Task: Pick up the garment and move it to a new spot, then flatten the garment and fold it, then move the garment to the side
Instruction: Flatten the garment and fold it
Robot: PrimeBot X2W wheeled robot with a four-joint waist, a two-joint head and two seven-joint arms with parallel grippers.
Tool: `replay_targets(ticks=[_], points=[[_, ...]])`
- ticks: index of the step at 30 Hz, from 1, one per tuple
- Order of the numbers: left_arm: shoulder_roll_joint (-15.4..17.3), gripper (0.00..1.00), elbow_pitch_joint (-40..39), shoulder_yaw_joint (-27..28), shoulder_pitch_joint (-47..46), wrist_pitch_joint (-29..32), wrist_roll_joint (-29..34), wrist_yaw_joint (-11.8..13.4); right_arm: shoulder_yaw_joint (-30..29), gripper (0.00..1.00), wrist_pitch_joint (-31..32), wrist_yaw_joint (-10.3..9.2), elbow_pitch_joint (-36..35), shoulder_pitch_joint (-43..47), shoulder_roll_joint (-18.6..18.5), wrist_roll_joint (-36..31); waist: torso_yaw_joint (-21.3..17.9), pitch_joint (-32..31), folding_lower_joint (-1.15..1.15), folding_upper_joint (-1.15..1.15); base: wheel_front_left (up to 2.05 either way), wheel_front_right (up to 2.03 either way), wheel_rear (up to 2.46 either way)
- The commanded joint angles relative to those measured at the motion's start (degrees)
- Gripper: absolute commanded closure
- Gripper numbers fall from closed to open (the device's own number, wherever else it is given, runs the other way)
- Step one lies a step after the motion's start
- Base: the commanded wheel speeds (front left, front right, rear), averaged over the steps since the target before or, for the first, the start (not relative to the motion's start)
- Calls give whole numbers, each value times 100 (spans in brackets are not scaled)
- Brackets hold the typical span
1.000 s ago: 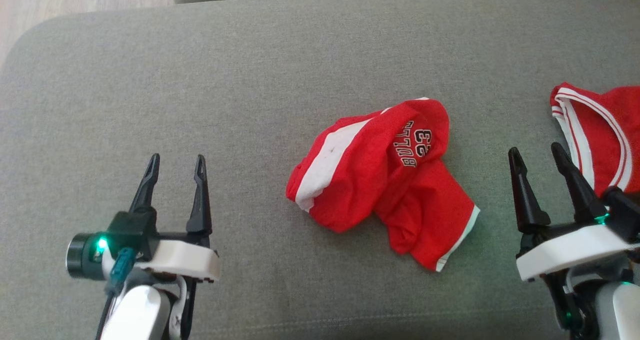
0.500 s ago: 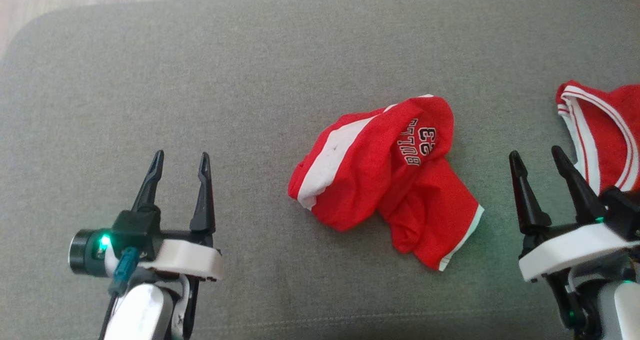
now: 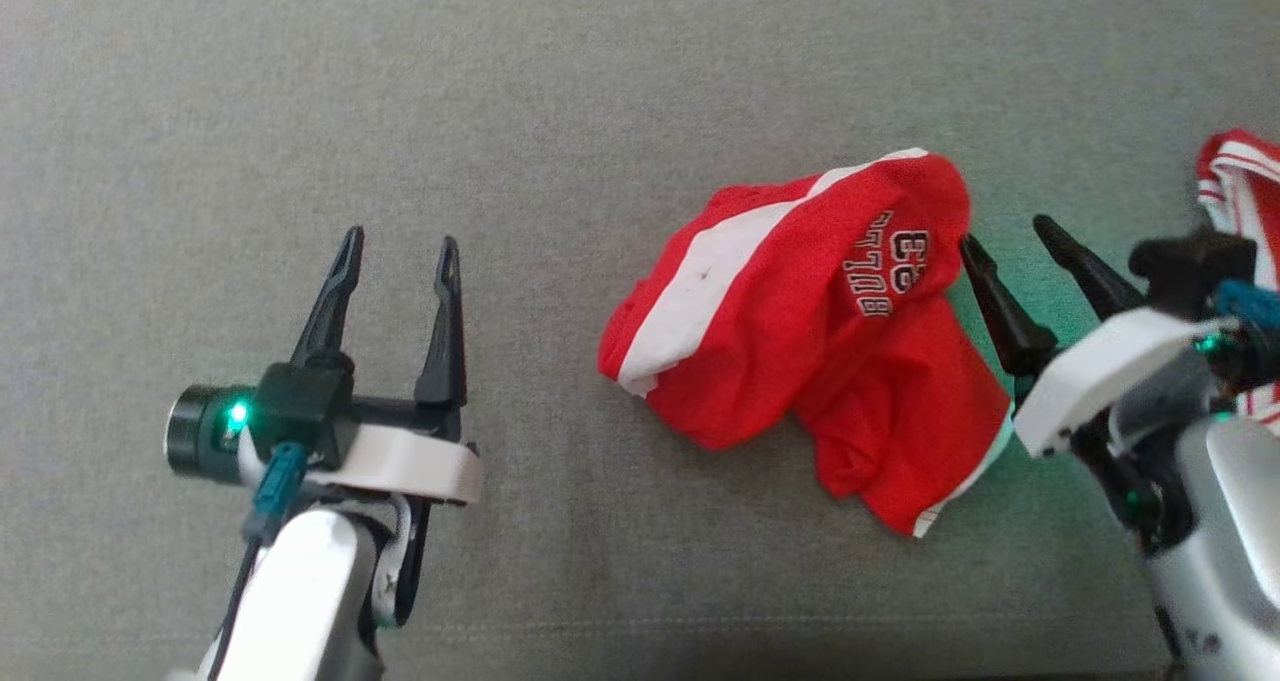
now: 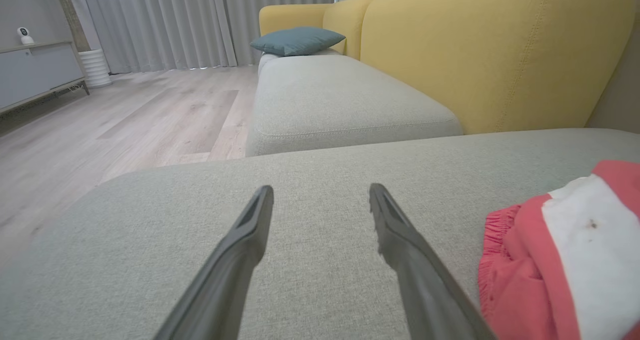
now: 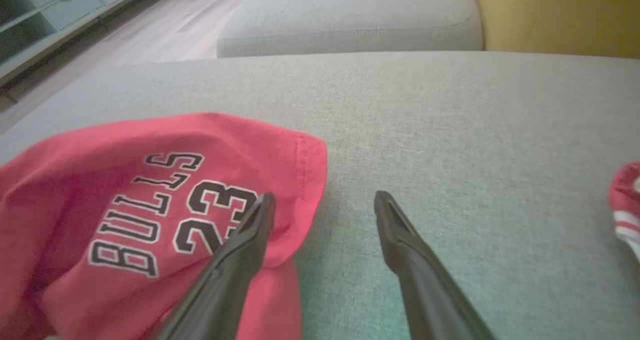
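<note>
The garment (image 3: 800, 341) is a crumpled pair of red shorts with white stripes and black "BULLS 23" lettering, lying on the grey sofa seat. Its edge shows at the right of the left wrist view (image 4: 565, 260), and its lettering at the left of the right wrist view (image 5: 150, 210). My right gripper (image 3: 1003, 231) is open at the garment's right edge, its left finger (image 5: 235, 260) over the red cloth, the other over bare cushion. My left gripper (image 3: 398, 243) stands open well to the garment's left, nothing between its fingers.
A second red garment with white trim (image 3: 1240, 176) lies at the far right of the grey seat (image 3: 560, 111). A yellow sofa back (image 4: 490, 50), another grey cushion (image 4: 340, 100) with a blue pillow (image 4: 296, 39), and wood floor (image 4: 130, 115) lie beyond.
The head camera has shifted, hiding the seat's far edge. My right gripper has swung forward and left up to the garment's right edge. The left gripper holds its pose, still open.
</note>
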Motion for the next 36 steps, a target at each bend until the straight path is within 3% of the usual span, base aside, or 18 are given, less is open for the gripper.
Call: replay_targets(ticks=[1, 11, 13, 15, 21, 27, 36], points=[[22, 0, -157, 199, -249, -70, 81, -25, 191, 0, 66, 37, -51, -221, -175, 89, 76, 95, 0, 0, 0, 0, 0], [-123, 0, -129, 238, -434, -70, 198, -141, 852, 1, 613, 37, 718, -996, -564, 1032, 204, 335, 0, 0, 0, 0, 0], [-140, 0, -125, 257, -443, -70, 214, -157, 963, 55, 670, 37, 740, -1048, -605, 1280, 202, 348, 0, 0, 0, 0, 0], [-154, 0, -118, 274, -450, -70, 228, -174, 1095, 100, 733, 37, 751, -1075, -652, 1534, 194, 355, 0, 0, 0, 0, 0], [-179, 0, -100, 321, -440, -70, 258, -212, 1254, 100, 639, 37, 762, -1105, -792, 1921, 160, 333, 0, 0, 0, 0, 0], [-195, 0, -80, 378, -391, -70, 293, -243, 1100, 100, -10, 37, 453, -1026, -930, 2014, 99, 238, 0, 0, 0, 0, 0], [-204, 0, -56, 441, -257, -70, 313, -294, 228, 100, -919, 37, -49, -181, -997, 942, -37, 37, 0, 0, 0, 0, 0]])
